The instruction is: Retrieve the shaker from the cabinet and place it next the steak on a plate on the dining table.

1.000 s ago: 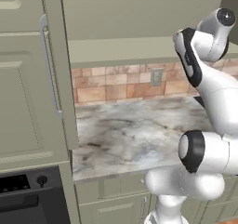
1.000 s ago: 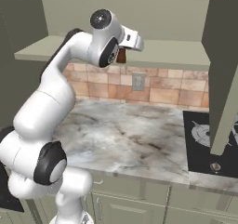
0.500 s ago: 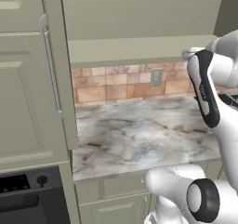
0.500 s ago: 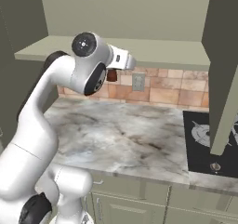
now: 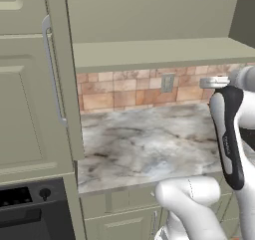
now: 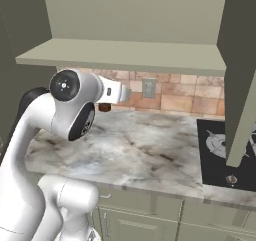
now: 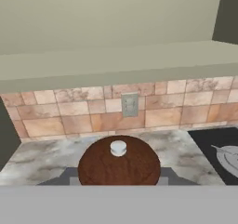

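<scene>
So the shaker is sitting right between the finger tips in the hand view: dark brown wood with a fine grain, round as a disc from this end-on angle, with a little pale knob in the middle. The gripper is clamped on it from both sides, holding it up in the air over the counter. In the right base view you just catch a dark brown bit poking out under the white wrist. Beyond it is the counter, grey-white marble with smoky dark veins, smooth and glossy. Behind that runs a backsplash of square terracotta and tan tiles, kinda mottled, with a small grey outlet plate set in it. Above hangs the cabinet, matte sage green, its open door standing edge-on at the left with a long grey bar handle. Off to the right there's a black stove top with a grey burner, and low on the left a black oven front with a round knob.
</scene>
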